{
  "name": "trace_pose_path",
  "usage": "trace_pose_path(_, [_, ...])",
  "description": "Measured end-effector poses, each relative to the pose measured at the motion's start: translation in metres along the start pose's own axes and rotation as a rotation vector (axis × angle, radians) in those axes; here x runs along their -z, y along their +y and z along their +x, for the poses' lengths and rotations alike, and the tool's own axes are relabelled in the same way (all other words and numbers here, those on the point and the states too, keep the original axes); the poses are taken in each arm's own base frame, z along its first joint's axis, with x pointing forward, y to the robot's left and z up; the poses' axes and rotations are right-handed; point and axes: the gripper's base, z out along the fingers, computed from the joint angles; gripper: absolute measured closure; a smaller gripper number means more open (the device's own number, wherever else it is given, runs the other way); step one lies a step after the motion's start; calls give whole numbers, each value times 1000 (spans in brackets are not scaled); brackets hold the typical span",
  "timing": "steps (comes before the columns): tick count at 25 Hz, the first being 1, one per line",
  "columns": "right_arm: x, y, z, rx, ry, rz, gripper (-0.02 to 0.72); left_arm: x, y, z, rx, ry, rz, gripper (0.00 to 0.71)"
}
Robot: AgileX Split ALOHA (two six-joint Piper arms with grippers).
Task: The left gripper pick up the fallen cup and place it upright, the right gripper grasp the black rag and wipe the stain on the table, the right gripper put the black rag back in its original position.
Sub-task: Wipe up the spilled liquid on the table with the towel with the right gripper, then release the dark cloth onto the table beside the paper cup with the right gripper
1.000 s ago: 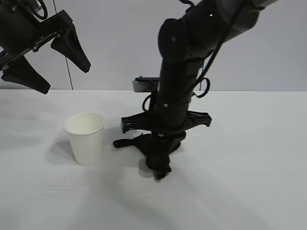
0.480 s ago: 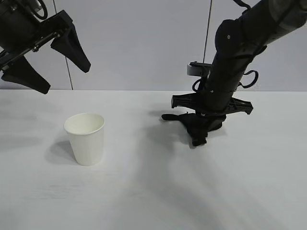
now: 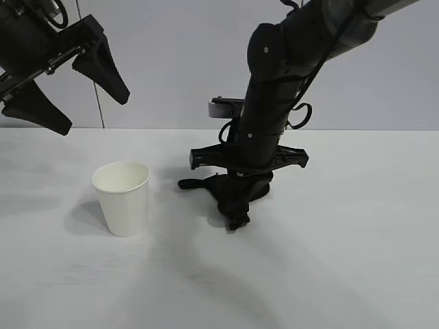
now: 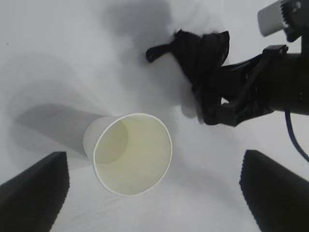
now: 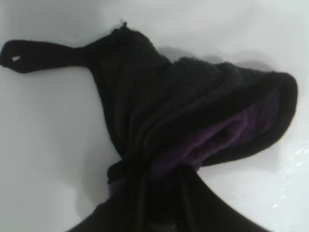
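A: Exterior view first, nearest things: what sits toward the front of the wide matte white table point(image 3: 357, 274)?

B: Nothing but bare tabletop along the near edge and the whole right side, so plenty of open surface there. A little farther in, at the left, the plain white tapered paper cup point(image 3: 122, 197) stands upright on its base, rolled rim up, with clear table all round it.

A: And the cloth?

B: To the right of the cup, well apart from it, the small bunched black rag with a purple patch point(image 3: 233, 193) is pressed on the table. The right gripper point(image 3: 238, 221), a black arm with a horizontal crossbar, points steeply down with its fingers pinched tight on the rag. From the right wrist camera the rag point(image 5: 193, 121) fans out on the white surface, its thin tail trailing away. I cannot make out any stain.

A: The other arm?

B: The left gripper point(image 3: 65, 86), with two long wedge-shaped black fingers, hangs high at the far left, above and behind the cup, fingers spread wide and empty. Its wrist camera looks down into the cup point(image 4: 129, 153) between those fingers point(image 4: 34, 193).

A: Far edge?

B: The table's back edge meets a pale wall, free of objects.
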Motion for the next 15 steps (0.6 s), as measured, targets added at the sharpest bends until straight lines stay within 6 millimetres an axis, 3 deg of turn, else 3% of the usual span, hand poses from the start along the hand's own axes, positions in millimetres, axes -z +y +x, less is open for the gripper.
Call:
trace_pose_path(3, [12,-9,11,-11,19,11,629,0,0,0,0,3,1,17])
trace_pose_path(7, [38,-34,31,-34,12,45,629,0,0,0,0,5,2,17])
trace_pose_path(9, [50,-45,40,-54,12,54,588,0,0,1,0,7,3,17])
trace_pose_path(10, [52,-49,45,-66,20,57,527,0,0,1,0,9,4,17])
trace_pose_path(13, [63,-58,51,-106,9,62,162,0,-1,2,0,17,6,17])
trace_pose_path(15, [74,-64,50,-136,-20,58,69,0,-1,3,0,28,11,17])
